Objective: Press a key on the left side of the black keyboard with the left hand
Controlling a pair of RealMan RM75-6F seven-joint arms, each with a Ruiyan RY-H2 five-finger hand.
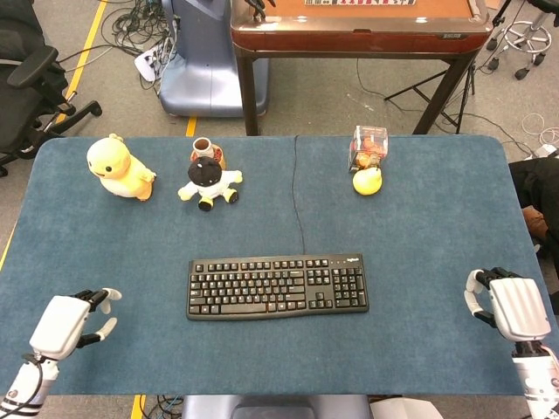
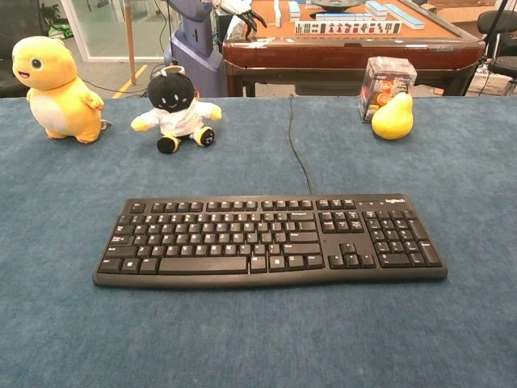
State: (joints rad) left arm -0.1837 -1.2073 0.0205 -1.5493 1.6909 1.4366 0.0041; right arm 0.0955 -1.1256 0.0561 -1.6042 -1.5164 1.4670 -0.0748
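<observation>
The black keyboard (image 1: 277, 285) lies flat in the middle of the blue table, its cable running to the far edge; it fills the centre of the chest view (image 2: 266, 240). My left hand (image 1: 70, 321) hovers near the front left corner, well left of the keyboard, fingers apart and holding nothing. My right hand (image 1: 509, 305) stays near the table's right edge, far right of the keyboard, fingers loosely bent and empty. Neither hand shows in the chest view.
A yellow plush duck (image 1: 119, 168) and a small black-headed plush doll (image 1: 209, 183) stand at the back left. A yellow pear (image 1: 368, 182) and a clear box (image 1: 369, 146) sit at the back right. A brown table (image 1: 358, 26) stands beyond.
</observation>
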